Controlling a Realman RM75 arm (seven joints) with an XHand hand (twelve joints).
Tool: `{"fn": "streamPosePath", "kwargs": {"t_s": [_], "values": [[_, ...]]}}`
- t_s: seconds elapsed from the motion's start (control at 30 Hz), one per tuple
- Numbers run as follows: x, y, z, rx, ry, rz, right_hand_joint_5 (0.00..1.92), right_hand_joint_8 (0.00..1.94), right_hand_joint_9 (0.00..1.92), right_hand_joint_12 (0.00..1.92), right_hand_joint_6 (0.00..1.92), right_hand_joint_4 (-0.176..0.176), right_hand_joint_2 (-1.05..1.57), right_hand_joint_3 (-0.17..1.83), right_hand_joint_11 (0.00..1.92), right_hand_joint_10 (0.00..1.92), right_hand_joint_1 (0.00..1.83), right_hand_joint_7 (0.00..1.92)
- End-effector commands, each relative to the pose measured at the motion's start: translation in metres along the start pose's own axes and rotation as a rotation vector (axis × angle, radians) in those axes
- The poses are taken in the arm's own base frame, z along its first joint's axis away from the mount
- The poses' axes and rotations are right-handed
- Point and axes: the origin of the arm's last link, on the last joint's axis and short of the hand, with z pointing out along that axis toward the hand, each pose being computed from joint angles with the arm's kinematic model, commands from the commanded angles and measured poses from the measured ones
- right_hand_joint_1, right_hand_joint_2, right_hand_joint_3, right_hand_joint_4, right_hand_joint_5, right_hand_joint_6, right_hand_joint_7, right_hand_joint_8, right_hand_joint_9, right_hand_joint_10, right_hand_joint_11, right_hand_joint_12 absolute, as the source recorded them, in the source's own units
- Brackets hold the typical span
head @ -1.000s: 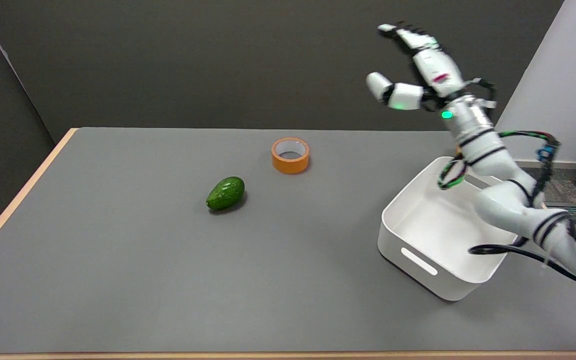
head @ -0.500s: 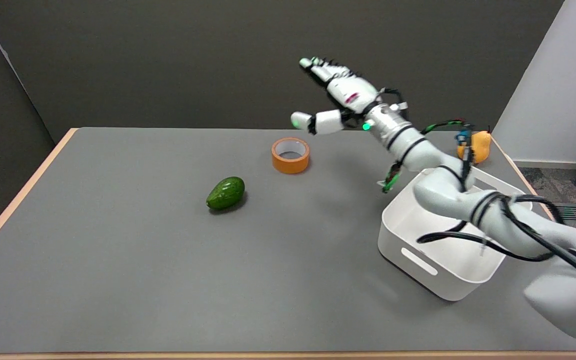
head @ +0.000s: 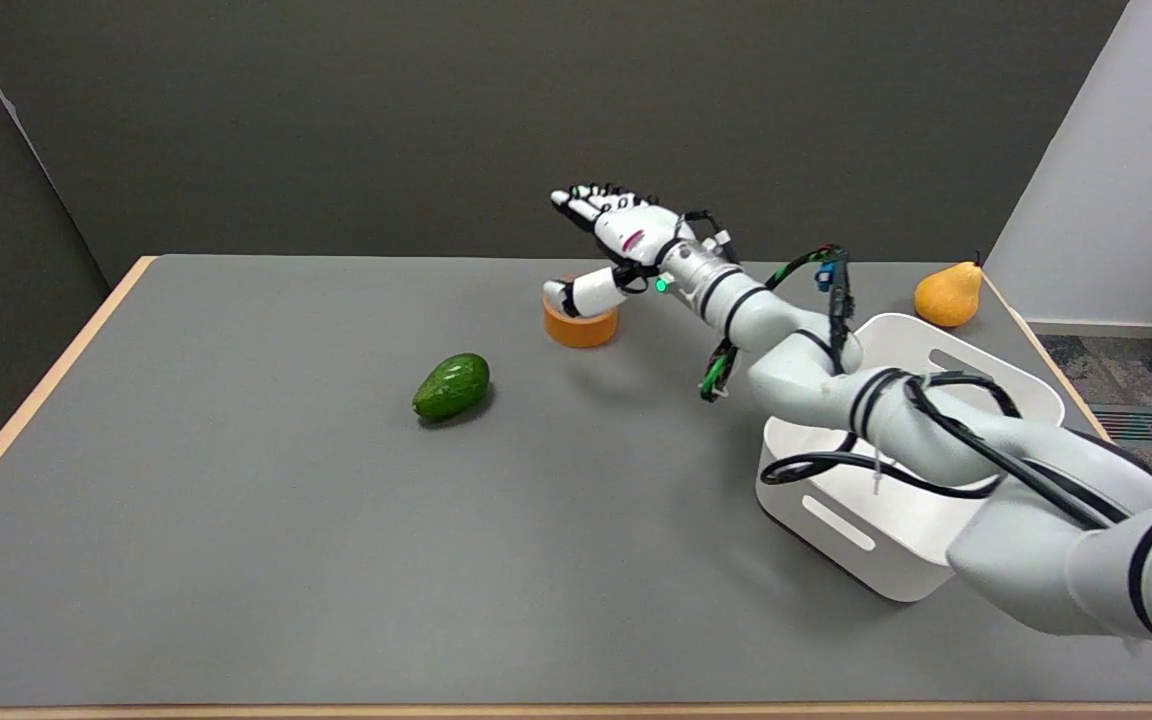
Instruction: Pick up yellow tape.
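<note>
The yellow-orange tape roll (head: 579, 327) lies flat on the grey table, a little behind its middle. My right hand (head: 616, 235) hovers just above and behind the roll, fingers stretched out toward the back wall and apart. Its thumb (head: 586, 293) hangs down in front of the roll's top and hides part of the rim. Whether the thumb touches the tape cannot be told. Nothing is in the hand.
A green avocado (head: 451, 385) lies left of the tape. A white bin (head: 841, 505) stands at the right under my forearm. An orange pear (head: 948, 293) sits at the back right corner. The table's wooden edge (head: 36, 380) runs along the left.
My right arm has swung left and down from high above the bin to just over the tape. The pear, hidden at first, is uncovered. Tape and avocado have not moved.
</note>
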Motion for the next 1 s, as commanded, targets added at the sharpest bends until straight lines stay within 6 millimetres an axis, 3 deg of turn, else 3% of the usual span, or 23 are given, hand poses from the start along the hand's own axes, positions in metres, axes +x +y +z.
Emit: {"fn": "streamPosePath", "kwargs": {"t_s": [0.03, 0.53, 0.73, 1.0], "values": [[-0.026, -0.027, 0.025, -0.031, -0.128, -0.05, 0.0, 0.0, 0.0, 0.82, 0.0, 0.06, 0.5, 0.91, 0.0, 0.12, 0.25, 0.0], [-0.061, 0.004, 0.01, -0.152, -0.2, 0.042, 0.0, 0.0, 0.0, 0.82, 0.0, 0.054, 0.55, 0.92, 0.0, 0.14, 0.33, 0.0], [-0.063, 0.011, 0.007, -0.186, -0.184, 0.067, 0.0, 0.04, 0.0, 0.78, 0.01, 0.052, 0.56, 0.92, 0.0, 0.18, 0.36, 0.0], [-0.056, 0.004, 0.011, -0.167, -0.157, 0.065, 0.0, 0.08, 0.0, 0.84, 0.01, 0.053, 0.58, 0.92, 0.0, 0.26, 0.4, 0.0]]}}
